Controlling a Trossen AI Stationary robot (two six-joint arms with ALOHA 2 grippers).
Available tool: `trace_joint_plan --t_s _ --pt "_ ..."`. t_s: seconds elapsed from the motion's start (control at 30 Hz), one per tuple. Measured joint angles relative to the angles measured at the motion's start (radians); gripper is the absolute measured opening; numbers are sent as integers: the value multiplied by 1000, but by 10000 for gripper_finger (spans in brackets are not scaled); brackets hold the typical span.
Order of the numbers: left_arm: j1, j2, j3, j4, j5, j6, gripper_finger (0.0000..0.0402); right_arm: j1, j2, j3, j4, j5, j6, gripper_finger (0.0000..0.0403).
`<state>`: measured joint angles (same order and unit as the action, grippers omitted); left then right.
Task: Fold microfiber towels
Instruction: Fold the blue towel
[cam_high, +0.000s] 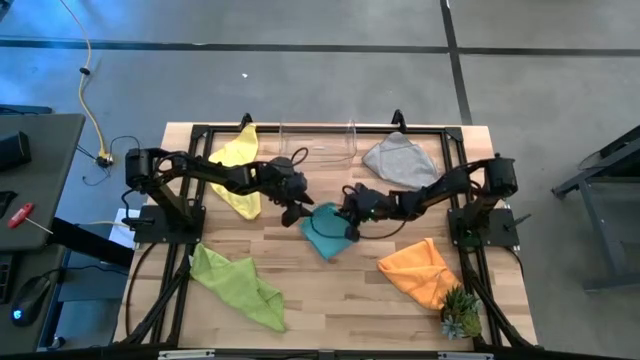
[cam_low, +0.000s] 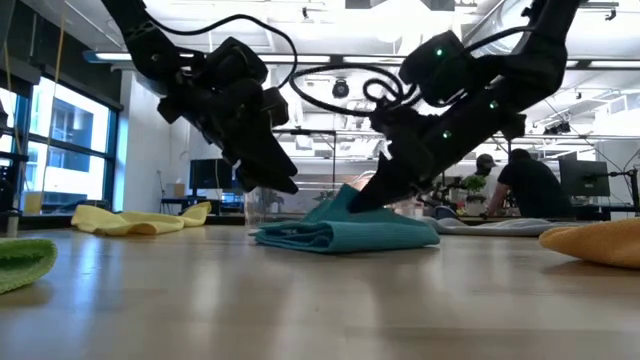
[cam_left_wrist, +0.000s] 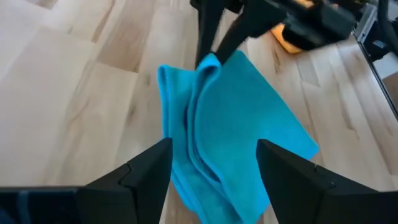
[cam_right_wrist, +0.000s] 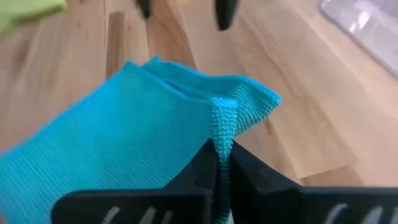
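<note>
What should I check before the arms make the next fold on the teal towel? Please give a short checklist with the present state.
1. Right gripper pinches the teal towel edge: ok.
2. Left gripper open and off the cloth: ok.
3. Towel lies partly folded on the table: ok.
4. Layers aligned evenly: not ok, edges look offset.
5. Yellow towel, grey towel and clear bin stay apart from the fold: ok.
6. How firm the grip is: cannot tell.

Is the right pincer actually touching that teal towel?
Touching: the right wrist view shows the right pincer shut on an edge of the teal towel.
</note>
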<state>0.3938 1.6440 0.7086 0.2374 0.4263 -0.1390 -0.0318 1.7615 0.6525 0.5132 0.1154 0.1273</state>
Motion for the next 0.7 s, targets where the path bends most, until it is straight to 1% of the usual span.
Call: trace_joint_plan --t_s 0.13,0.23,0.33,0.43,0.53,0.7 --pt "-20 4 0 29 -15 2 224 27 0 0 36 70 -166 5" --pt "-34 30 0 48 -42 3 224 51 0 0 73 126 -289 4" --pt "-35 74 0 75 -48 -6 224 76 -1 0 101 169 -399 2" --pt "-34 105 0 120 -45 -16 224 97 -2 0 116 209 -461 1" --pt "-34 119 0 146 1 -19 224 115 -2 0 121 246 -517 1" --pt "-19 123 0 164 11 -15 224 130 -2 1 125 256 -555 1"
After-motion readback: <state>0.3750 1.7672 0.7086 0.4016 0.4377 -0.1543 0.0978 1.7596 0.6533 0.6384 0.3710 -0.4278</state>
